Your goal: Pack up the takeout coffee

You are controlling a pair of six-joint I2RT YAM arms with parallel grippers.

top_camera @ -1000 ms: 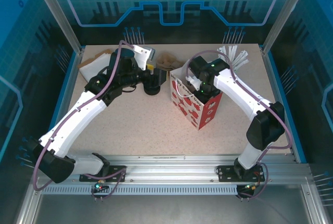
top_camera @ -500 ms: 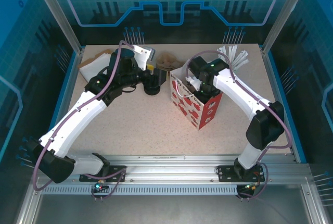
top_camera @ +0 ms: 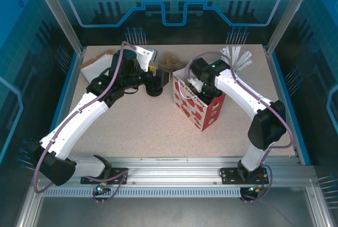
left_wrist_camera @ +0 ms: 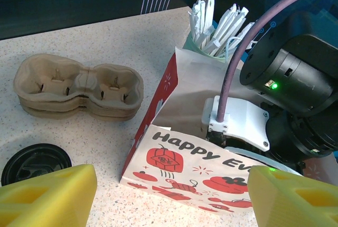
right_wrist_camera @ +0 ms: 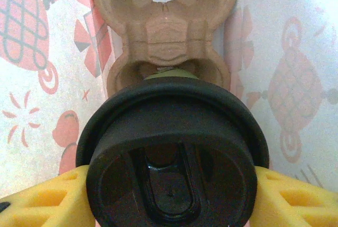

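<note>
**Seating step: go straight down, release late**

The right gripper (right_wrist_camera: 171, 198) is clamped on the takeout coffee (right_wrist_camera: 169, 132), one yellow finger (right_wrist_camera: 45, 200) on each side. The cup is inside the paper bag (right_wrist_camera: 31, 79), lined up over the near pocket of the pulp carrier (right_wrist_camera: 163, 21) on the bag floor.

My read of the step is seating the cup in that pocket.
- Hold the cup upright and centre it on the pocket ring.
- Descend vertically with no side drift. The bag walls sit close on both sides and could snag the fingers.
- Open only once the base bottoms out.
- Retract straight up so the fingers clear the lid rim.

The left gripper (left_wrist_camera: 171, 200) is spread wide with nothing between its fingers. It hangs just beside the bag, near a loose lid (left_wrist_camera: 34, 163) and the spare carrier stack (left_wrist_camera: 79, 90). It could steady the bag edge if the bag tips.

Hard to make out:
- The black lid (right_wrist_camera: 211, 126) hides nearly all of the cup body, leaving just an olive sliver (right_wrist_camera: 169, 73).
- I can't tell whether the base is touching the pocket or above it.
- Fingertips are cut off at the frame edge in both wrist views.
- From above, the right wrist covers the bag mouth.
</note>
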